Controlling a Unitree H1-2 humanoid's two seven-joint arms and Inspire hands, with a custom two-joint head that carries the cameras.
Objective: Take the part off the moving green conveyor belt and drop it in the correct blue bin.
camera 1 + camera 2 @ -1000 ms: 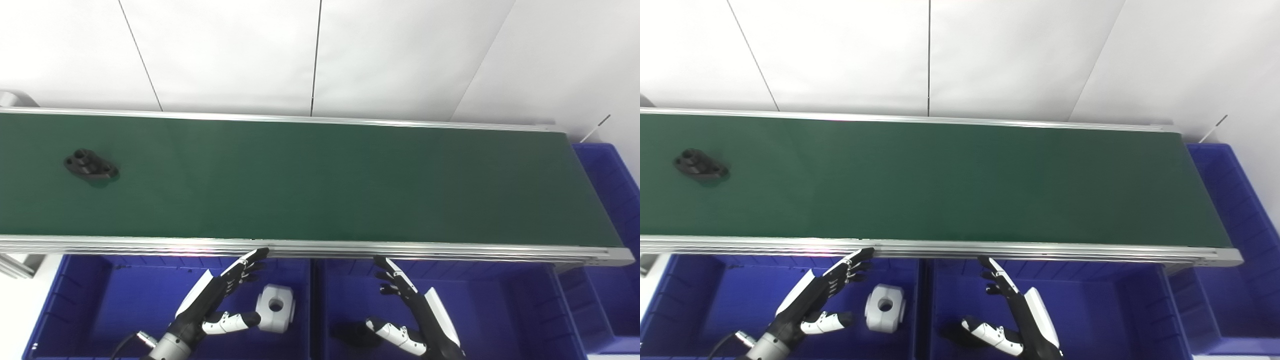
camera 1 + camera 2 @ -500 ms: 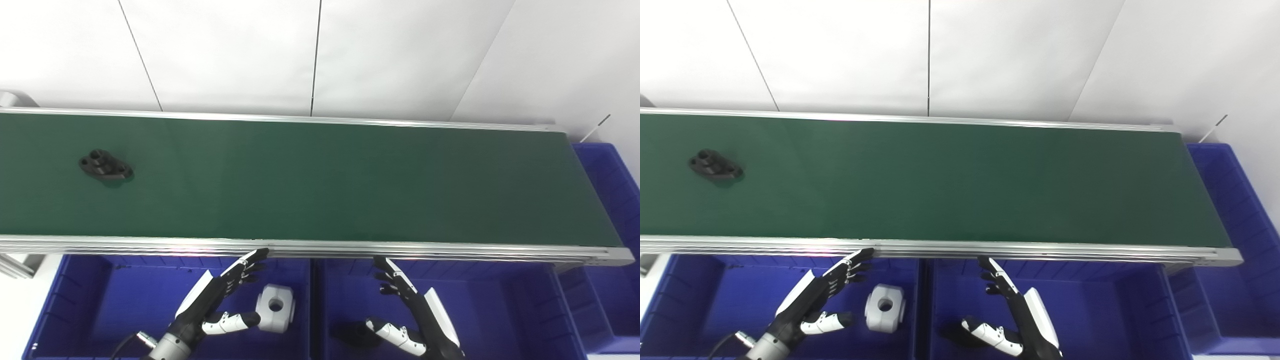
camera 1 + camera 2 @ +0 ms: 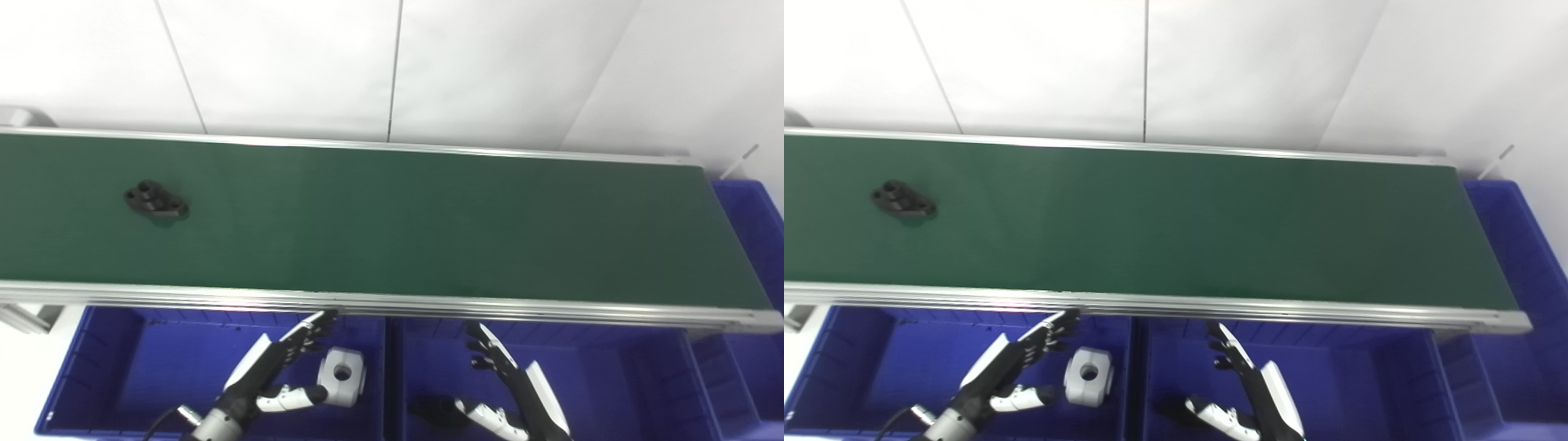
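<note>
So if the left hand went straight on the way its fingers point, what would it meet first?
Most likely the conveyor's near aluminium rail: the left hand is open over the bin, fingers aimed up-right at that edge. Depth is unclear, so it might pass beneath.

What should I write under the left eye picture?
Black part rides the green belt while open hands wait over blue bins.
</note>
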